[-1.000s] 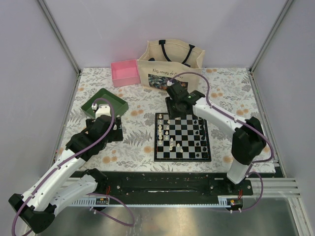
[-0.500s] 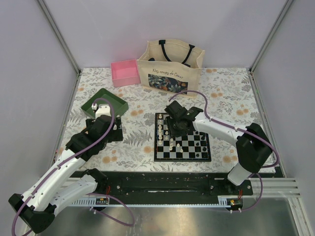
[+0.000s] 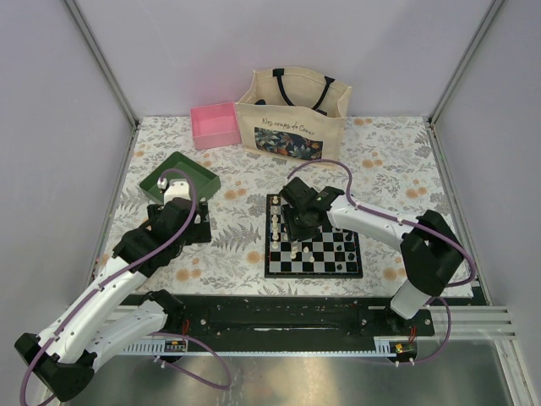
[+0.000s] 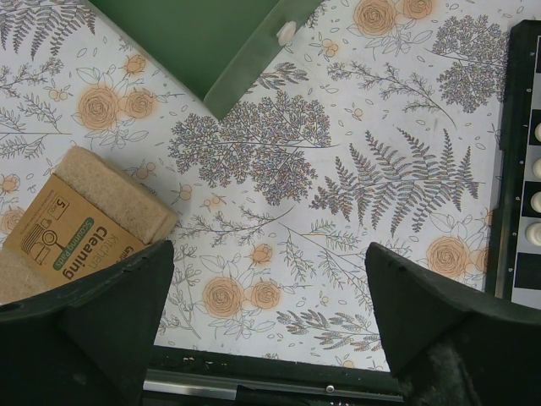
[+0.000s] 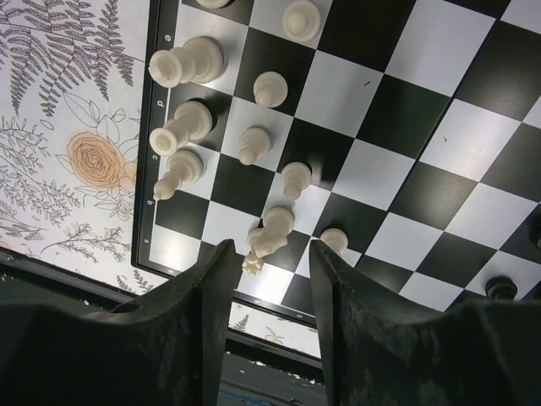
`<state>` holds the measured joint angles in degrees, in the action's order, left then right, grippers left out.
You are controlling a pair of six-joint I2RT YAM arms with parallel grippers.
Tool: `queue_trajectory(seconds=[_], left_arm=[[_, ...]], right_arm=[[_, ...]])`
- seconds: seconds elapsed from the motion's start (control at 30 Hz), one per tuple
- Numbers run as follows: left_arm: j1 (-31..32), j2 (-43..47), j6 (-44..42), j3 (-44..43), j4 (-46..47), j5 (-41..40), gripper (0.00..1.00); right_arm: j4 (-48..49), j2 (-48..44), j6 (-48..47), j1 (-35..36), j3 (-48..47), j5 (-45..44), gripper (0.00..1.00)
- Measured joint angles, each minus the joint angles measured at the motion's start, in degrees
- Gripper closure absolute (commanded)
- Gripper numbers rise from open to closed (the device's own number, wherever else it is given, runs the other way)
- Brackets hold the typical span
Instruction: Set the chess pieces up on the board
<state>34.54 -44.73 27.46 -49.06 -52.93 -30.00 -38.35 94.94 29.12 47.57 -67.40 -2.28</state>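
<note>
The board [image 3: 338,263] lies at centre table, with cream-white chess pieces [image 3: 293,249] on its left side and black ones [image 3: 346,229] on its right. My right gripper [image 3: 302,222] hangs low over the board's left half. In the right wrist view it [image 5: 269,254] is open, and a tilted white piece [image 5: 272,232] with a crown top lies between the fingertips, touching neither. Several white pieces [image 5: 188,123] stand along the board's edge [image 5: 155,169]. My left gripper [image 4: 269,279] is open and empty over the floral cloth, left of the board [image 4: 516,169].
A green tray [image 3: 179,173] sits back left, with a small white knob on its rim. A pink box [image 3: 214,124] and a tote bag [image 3: 292,114] stand at the back. A pack of cleaning sponges [image 4: 76,228] lies by my left gripper.
My right gripper moved from beyond the board's far edge to over its left half and came down close to the white pieces. The left arm has not moved.
</note>
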Motion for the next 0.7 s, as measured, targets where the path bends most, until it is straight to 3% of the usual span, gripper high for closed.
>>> queue_trajectory(seconds=[0.7], left_arm=[[0.0, 0.1, 0.0, 0.0, 0.0, 0.0, 0.01]], right_arm=[[0.1, 2.7, 3.8, 0.6, 0.8, 0.8, 0.51]])
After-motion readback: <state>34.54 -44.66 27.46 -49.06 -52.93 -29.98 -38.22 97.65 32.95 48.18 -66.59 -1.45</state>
